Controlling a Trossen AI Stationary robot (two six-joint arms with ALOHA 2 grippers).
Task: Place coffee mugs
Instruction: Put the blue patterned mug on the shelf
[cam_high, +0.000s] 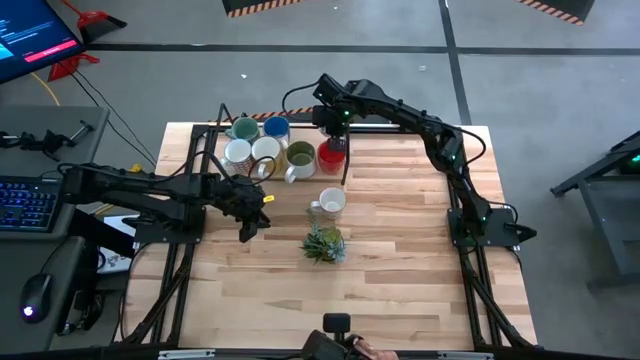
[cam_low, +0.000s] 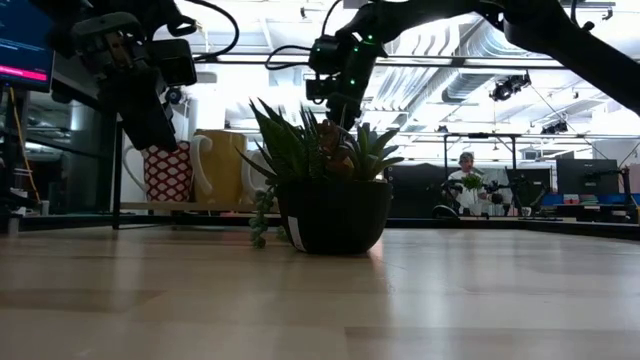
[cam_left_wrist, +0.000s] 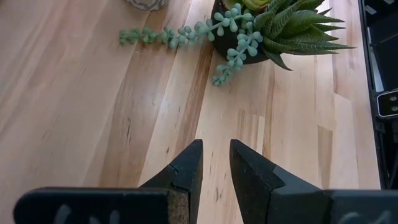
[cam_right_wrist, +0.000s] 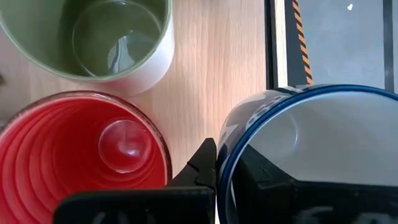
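At the far mug cluster, my right gripper pinches the blue mug's rim, stiff, slick, fragile; left jaws part-spread, empty.

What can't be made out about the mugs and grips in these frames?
- High view: the right gripper covers most of the blue-rimmed mug it grips.
- Right wrist view: that mug's handle and outside are cut off by the picture's edge.
- Low view: the plant and the open left gripper hide most of the back mugs.
- Left wrist view: the lone mug is cut off by the edge.
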